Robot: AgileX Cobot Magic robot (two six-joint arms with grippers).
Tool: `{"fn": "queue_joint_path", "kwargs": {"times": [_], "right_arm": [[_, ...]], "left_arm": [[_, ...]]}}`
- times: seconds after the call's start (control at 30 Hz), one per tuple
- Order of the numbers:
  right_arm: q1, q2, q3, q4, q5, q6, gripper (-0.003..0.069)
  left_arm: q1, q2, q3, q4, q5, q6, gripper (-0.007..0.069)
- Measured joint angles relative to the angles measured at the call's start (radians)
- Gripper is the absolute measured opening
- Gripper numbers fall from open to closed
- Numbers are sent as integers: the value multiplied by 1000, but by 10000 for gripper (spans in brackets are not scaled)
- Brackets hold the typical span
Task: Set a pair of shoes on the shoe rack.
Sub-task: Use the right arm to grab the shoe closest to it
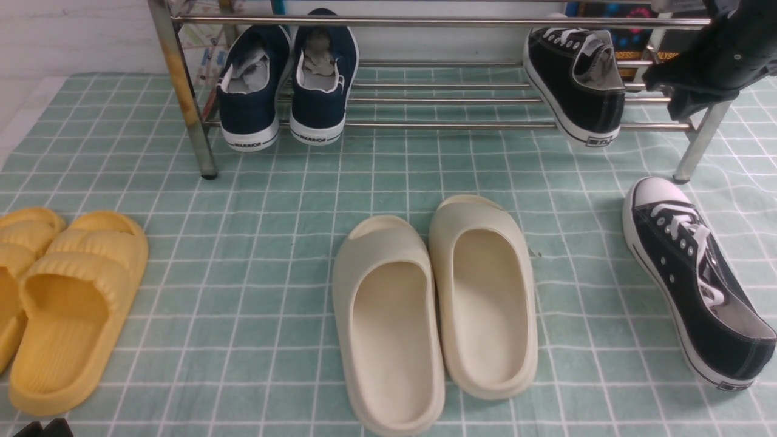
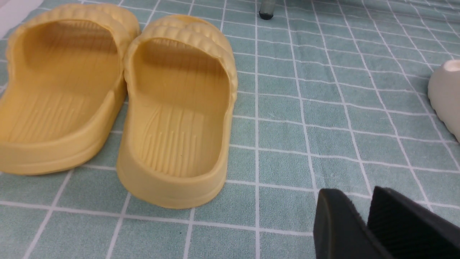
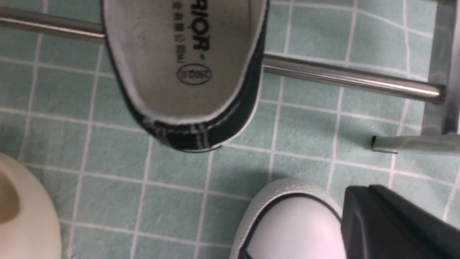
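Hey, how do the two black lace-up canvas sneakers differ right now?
The black canvas sneaker with white laces on the rack rests on chrome rails; the black canvas sneaker with a white toe cap lies on the checked cloth. The rack one's toe points away, partly hidden by a rail; the cloth one's toe shows fully. Both have white soles.

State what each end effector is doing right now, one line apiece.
Left end effector: slightly open, holding nothing.
Right end effector: closed, holding nothing.

Slides (image 1: 388,328) — near navy slip-ons (image 1: 252,91)
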Motion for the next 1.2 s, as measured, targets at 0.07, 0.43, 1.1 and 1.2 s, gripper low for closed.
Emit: {"fn": "queue_joint_path", "kwargs": {"times": [0.07,0.43,1.1,1.2], "right_arm": [[27,-19,1,-1,45,-11,-1],[64,-217,112,-11,149,-19,2],[217,-698,952,-91,-55,141,5],[217,-697,962,-116,-55,148,7]], "left_arm": [[0,0,0,0,0,0,159],[0,0,0,0,0,0,171],[0,0,0,0,0,0,186],[0,0,0,0,0,0,188]]}}
